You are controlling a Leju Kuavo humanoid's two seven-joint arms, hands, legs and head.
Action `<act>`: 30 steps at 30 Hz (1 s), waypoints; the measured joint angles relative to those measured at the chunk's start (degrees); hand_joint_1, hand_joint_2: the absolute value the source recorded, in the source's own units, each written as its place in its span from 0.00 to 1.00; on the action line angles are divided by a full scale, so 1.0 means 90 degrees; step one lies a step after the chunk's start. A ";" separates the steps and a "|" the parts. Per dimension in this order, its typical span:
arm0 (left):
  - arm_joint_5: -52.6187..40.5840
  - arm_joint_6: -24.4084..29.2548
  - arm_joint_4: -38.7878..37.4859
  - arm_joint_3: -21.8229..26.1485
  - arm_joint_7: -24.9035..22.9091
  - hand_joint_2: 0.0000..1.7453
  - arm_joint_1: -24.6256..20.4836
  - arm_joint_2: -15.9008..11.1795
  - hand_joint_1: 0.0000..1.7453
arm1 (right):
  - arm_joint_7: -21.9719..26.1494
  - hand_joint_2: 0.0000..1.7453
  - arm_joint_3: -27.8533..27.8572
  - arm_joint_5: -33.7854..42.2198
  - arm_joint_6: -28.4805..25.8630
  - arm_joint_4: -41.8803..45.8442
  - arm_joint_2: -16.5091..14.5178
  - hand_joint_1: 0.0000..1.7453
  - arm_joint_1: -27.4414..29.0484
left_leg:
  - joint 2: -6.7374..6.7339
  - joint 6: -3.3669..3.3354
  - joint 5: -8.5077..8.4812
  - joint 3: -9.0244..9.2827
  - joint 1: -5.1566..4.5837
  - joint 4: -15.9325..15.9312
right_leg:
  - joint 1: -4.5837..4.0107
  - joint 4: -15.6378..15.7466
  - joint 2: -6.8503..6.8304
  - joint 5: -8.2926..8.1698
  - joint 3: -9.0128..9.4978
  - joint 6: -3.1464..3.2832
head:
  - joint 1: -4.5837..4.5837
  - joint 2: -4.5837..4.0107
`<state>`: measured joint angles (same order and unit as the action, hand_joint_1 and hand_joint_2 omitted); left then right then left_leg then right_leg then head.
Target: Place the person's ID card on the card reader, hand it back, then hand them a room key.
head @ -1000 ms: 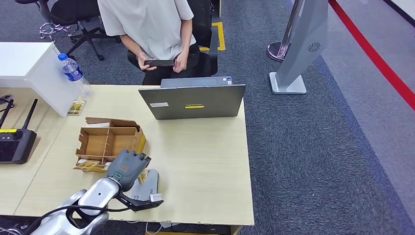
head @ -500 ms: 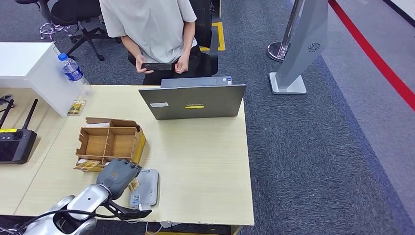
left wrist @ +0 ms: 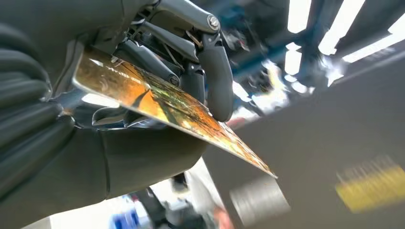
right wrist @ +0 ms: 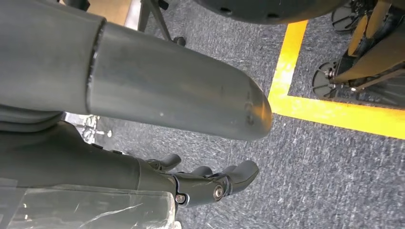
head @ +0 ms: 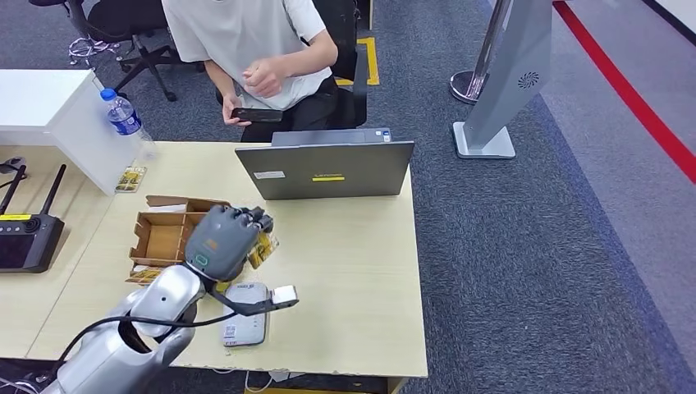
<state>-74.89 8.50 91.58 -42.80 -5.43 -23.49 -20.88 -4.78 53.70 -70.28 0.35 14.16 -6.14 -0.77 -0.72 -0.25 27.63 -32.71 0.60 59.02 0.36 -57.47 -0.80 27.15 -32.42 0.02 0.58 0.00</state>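
Observation:
My left hand (head: 222,239) hovers above the table between the cardboard box (head: 161,236) and the laptop, pinching an orange-gold patterned card (head: 262,247). The left wrist view shows that card (left wrist: 176,102) clamped between thumb and dark fingers (left wrist: 217,71), sticking out past them. The grey card reader (head: 246,318) lies flat near the table's front edge, below the hand, with nothing on top. Across the table sits the person (head: 246,37), one hand (head: 264,78) raised and a dark phone (head: 254,115) in the other. My right hand (right wrist: 210,183) hangs over the carpet, fingers loosely apart and holding nothing.
An open grey laptop (head: 328,170) stands at the table's far edge, its back toward me. The compartmented box holds yellowish cards at its near side. A water bottle (head: 125,117) and a black remote controller (head: 25,240) are at the left. A grey stand (head: 501,90) is on the carpet.
My left hand dipped onto the card reader, then rose up and forward toward the laptop with the card in its fingers. The person lifted one hand off the phone.

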 joint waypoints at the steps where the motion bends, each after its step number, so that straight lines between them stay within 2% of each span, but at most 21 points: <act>1: -0.0013 -0.0066 -0.0019 0.0113 -0.0025 1.00 -0.0230 0.0085 1.00 | 0.0013 0.00 0.0000 -0.0052 0.0001 -0.0001 0.0000 0.00 0.0001 | -0.0002 0.0000 -0.0004 -0.0003 0.0000 0.0001 | 0.0000 0.0000 0.0002 -0.0004 -0.0004 -0.0002 | 0.0003 0.0000; 6: -0.0235 -0.0275 -0.0634 0.0761 -0.0174 1.00 -0.1318 0.0378 1.00 | 0.0010 0.00 -0.0002 -0.0272 0.0012 -0.0005 0.0015 0.00 -0.0010 | -0.0004 0.0003 -0.0019 -0.0007 0.0002 0.0001 | -0.0002 -0.0001 0.0004 -0.0020 -0.0012 0.0009 | 0.0006 0.0000; 11: -0.0842 -0.0309 -0.2009 0.1219 -0.0612 1.00 -0.2265 0.0485 1.00 | -0.0061 0.00 -0.0027 -0.0445 0.0039 -0.0018 0.0040 0.00 -0.0020 | -0.0007 0.0015 -0.0030 -0.0009 0.0005 0.0000 | -0.0005 -0.0004 0.0012 -0.0028 -0.0019 0.0014 | 0.0010 0.0000; 16: -0.1122 -0.0292 -0.3403 0.1455 -0.0701 1.00 -0.2940 0.0544 1.00 | -0.0103 0.00 -0.0054 -0.0533 0.0040 -0.0036 0.0055 0.00 -0.0041 | -0.0008 0.0015 -0.0032 -0.0010 0.0005 0.0000 | -0.0007 -0.0006 0.0016 -0.0029 -0.0020 0.0015 | 0.0010 0.0000; 20: -0.1125 -0.0344 -0.3971 0.1543 -0.0732 1.00 -0.3168 0.0631 0.00 | -0.0110 0.00 -0.0074 -0.0581 0.0055 -0.0049 0.0062 0.00 -0.0062 | -0.0007 0.0015 -0.0032 -0.0016 0.0004 0.0000 | -0.0006 -0.0005 0.0015 -0.0028 -0.0021 0.0014 | 0.0011 0.0000; 30: -0.0693 -0.0425 -0.4185 0.1787 -0.0551 1.00 -0.3132 0.0809 0.00 | -0.0109 0.00 -0.0132 -0.0578 0.0062 -0.0065 0.0070 0.00 -0.0063 | -0.0007 0.0014 -0.0031 -0.0020 0.0004 0.0000 | -0.0005 -0.0005 0.0014 -0.0028 -0.0023 0.0014 | 0.0010 0.0000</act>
<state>-81.13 4.67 53.92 -26.71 -10.39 -51.68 -13.60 -5.76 52.51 -75.48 0.91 13.57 -5.51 -1.34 -0.77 -0.12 27.34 -32.89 0.63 59.02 0.31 -57.51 -0.67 26.89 -32.63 0.14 0.68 0.00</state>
